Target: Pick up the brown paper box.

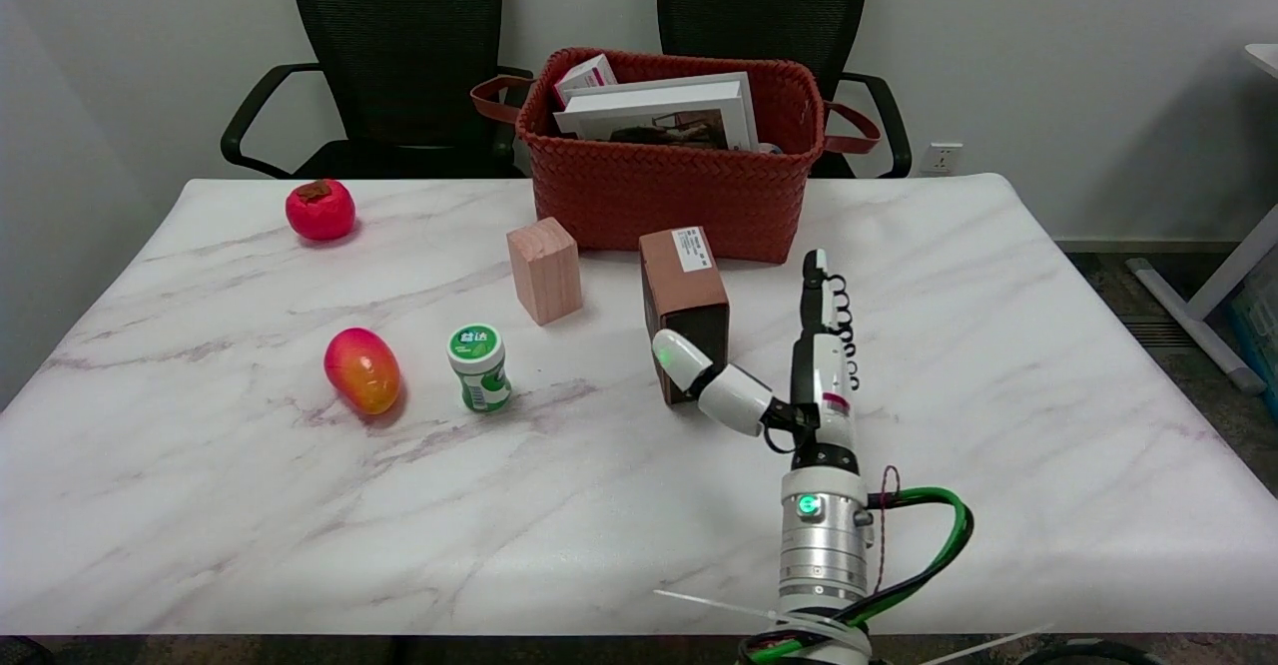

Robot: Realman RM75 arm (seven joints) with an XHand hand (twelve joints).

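The brown paper box [685,304] stands upright on the white marble table [200,505] a little right of the frame's centre, just in front of the red woven basket [669,196], with a white label on its top face. It is not lifted: its base looks to be resting on the table. The right hand [789,375] is reaching in from the lower right beside the box with its fingers spread wide; the thumb lies across the box's near lower corner and seems to touch it, while the long fingers [817,291] point up the frame on the box's right side, apart from it. So the hand holds nothing yet. By my reading the approach is still going on and the closing of the fingers on the box, then the lift, are left. A pink wooden block [544,271] stands just left of the box, near enough to matter little
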